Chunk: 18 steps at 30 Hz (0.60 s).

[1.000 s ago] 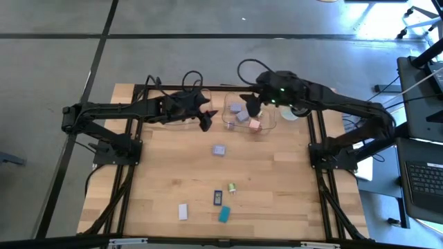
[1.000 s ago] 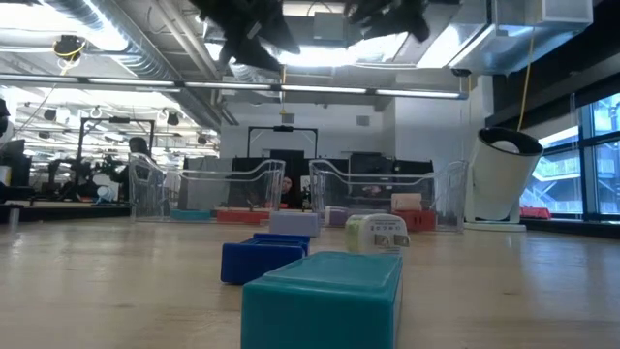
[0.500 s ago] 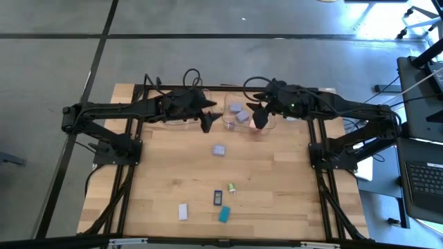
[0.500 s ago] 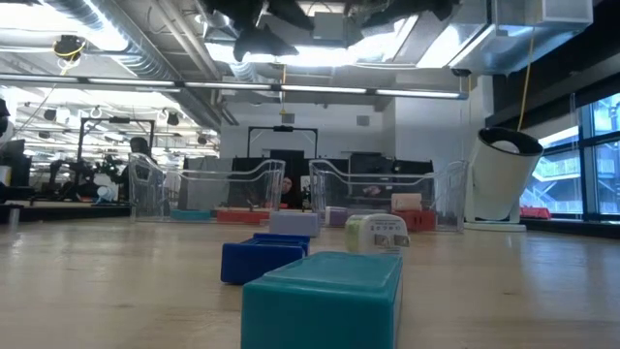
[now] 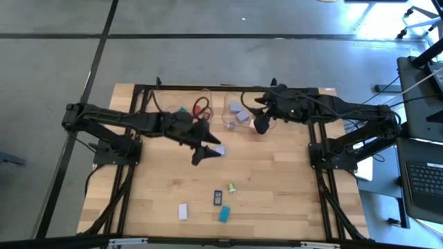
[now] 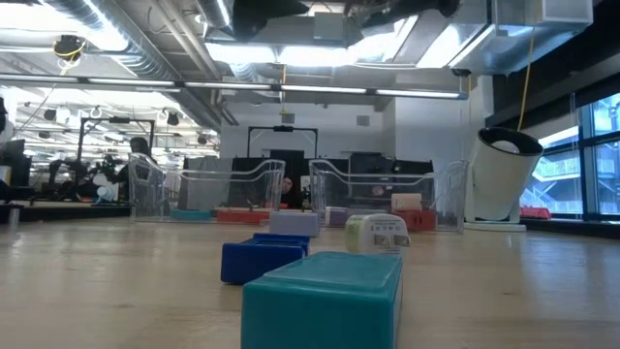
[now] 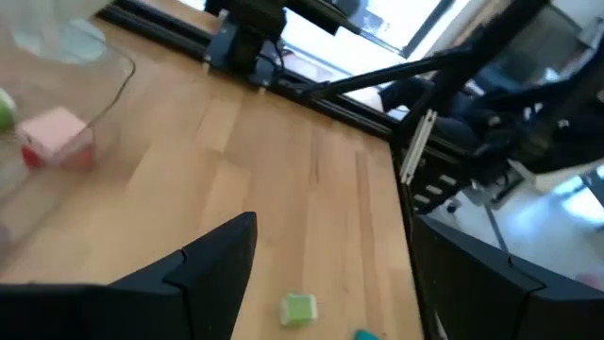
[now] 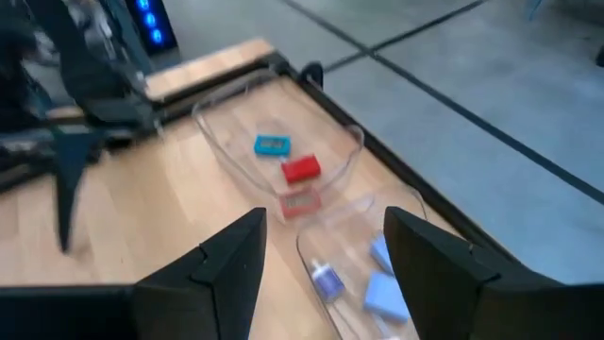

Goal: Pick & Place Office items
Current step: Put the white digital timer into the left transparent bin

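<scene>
Several small pieces lie on the wood table: a lilac block (image 5: pixel 220 149) in the middle, and near the front edge a dark blue piece (image 5: pixel 217 198), a green-and-white piece (image 5: pixel 232 187), a teal block (image 5: pixel 224 214) and a white piece (image 5: pixel 183 211). My left gripper (image 5: pixel 206 153) hangs open just left of the lilac block, touching nothing. In its wrist view the open left gripper (image 7: pixel 330 283) frames bare wood and the green piece (image 7: pixel 298 308). My right gripper (image 5: pixel 261 125) is open over the near rim of the right clear tray (image 5: pixel 228 123); the right gripper (image 8: pixel 326 260) is empty.
Two clear trays stand at the far edge. The left tray (image 8: pixel 226 113) holds a teal piece (image 8: pixel 272 144) and red pieces (image 8: pixel 302 169). The right tray holds lilac pieces (image 8: pixel 382 293) and a pink block (image 7: pixel 58 137). A white cylinder on a base stands far right.
My left gripper has swung from over the left tray toward the near edge and right, coming to hang high beside the lilac block in the middle of the table. My right gripper has drifted a little toward the near edge and right, over the right tray's rim. The pieces have stayed put.
</scene>
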Tool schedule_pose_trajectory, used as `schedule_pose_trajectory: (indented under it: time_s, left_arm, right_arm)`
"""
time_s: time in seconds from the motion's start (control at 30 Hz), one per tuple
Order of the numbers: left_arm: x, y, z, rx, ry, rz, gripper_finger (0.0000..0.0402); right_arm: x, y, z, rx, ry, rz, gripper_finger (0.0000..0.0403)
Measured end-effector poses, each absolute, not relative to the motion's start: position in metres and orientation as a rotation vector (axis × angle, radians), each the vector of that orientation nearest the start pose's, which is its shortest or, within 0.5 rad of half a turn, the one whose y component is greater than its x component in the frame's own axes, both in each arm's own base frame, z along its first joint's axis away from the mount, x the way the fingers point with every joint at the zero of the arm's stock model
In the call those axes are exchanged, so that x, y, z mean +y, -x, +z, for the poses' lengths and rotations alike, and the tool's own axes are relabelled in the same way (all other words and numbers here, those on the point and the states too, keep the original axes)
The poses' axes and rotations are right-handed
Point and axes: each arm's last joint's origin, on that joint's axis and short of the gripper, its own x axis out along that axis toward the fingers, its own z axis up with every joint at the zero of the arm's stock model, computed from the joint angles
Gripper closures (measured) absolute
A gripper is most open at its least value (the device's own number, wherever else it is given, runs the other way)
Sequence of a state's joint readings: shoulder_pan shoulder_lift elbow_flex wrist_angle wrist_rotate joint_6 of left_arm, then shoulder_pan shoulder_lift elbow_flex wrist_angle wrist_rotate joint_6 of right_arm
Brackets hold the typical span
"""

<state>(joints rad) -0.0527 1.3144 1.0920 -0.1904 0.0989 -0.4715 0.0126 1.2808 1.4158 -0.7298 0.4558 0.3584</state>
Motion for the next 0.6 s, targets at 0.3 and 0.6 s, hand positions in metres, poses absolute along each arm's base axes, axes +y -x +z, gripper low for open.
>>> schedule_pose_trajectory:
  time_s: [0.3,0.6]
  left_arm:
    - [-0.057,-0.293,0.316,0.503,0.699,0.003,0.0123]
    - [-0.116,-0.276,0.264,0.834,1.075,0.378,0.0123]
  right_arm:
    - [0.008,-0.252,0.388,0.602,-0.233,-0.448,0.0186]
    - [0.032,-0.249,0.387,0.62,-0.213,-0.365,0.0186]
